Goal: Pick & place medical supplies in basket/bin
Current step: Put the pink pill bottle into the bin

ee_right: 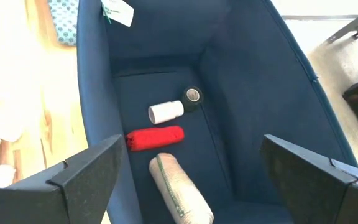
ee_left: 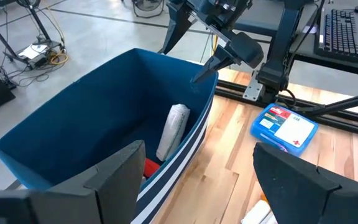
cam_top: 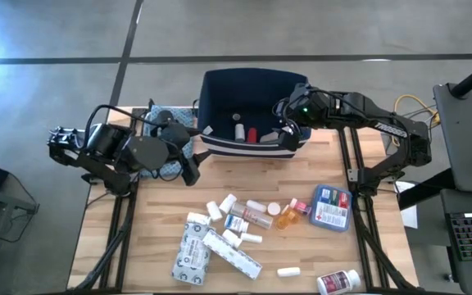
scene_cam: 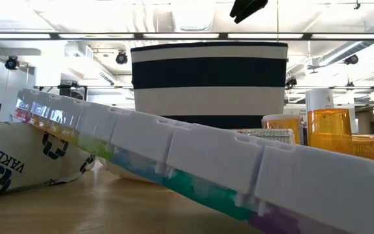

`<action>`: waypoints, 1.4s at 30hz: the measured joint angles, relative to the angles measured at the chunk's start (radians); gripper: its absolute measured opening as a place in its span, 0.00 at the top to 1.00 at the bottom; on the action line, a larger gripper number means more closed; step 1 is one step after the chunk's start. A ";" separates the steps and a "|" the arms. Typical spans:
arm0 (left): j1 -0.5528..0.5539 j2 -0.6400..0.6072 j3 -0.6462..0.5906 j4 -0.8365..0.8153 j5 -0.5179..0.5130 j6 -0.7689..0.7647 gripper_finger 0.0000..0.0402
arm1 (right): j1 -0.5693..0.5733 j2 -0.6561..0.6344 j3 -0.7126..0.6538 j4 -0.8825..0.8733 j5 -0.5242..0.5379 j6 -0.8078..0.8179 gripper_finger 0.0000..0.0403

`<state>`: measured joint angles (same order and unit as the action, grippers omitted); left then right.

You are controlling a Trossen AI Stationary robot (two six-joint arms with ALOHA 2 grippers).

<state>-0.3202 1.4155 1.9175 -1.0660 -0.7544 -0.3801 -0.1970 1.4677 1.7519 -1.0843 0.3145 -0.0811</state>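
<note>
The navy bin [cam_top: 252, 94] stands at the table's far middle, striped white across its front [scene_cam: 208, 97]. On its floor lie a white bottle [ee_right: 165, 112], a red tube [ee_right: 155, 138], a beige bandage roll [ee_right: 178, 190] and a small dark round item [ee_right: 192, 95]. My right gripper [cam_top: 288, 131] hangs open and empty over the bin's right part, also seen in the left wrist view [ee_left: 216, 59]. My left gripper [cam_top: 193, 164] is open and empty just left of the bin's near left corner. Cartons [cam_top: 191, 250], white bottles, an orange vial [cam_top: 287, 217] and a blue-and-red packet [cam_top: 331, 206] lie on the near half of the table.
A folded teal patterned cloth [cam_top: 166, 119] lies left of the bin, under the left arm. A white bottle [cam_top: 338, 283] lies at the table's near right edge. In the low view a long white pill organiser [scene_cam: 174, 156] and a carton [scene_cam: 18, 162] fill the foreground.
</note>
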 joint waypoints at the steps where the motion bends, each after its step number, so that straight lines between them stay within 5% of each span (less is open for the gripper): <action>1: 0.000 0.000 0.000 0.000 0.000 0.000 0.31 | 0.000 0.000 0.000 0.000 0.000 0.000 0.09; 27: 0.000 0.000 0.000 0.000 0.000 0.000 0.31 | 0.000 0.001 0.000 -0.022 -0.007 0.042 0.09; 42: 0.000 0.000 0.000 0.008 0.001 0.000 0.31 | 0.036 -0.001 -0.030 -0.461 -0.288 0.473 0.09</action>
<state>-0.3199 1.4158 1.9175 -1.0584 -0.7536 -0.3798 -0.1613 1.4671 1.7217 -1.5453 0.0270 0.3922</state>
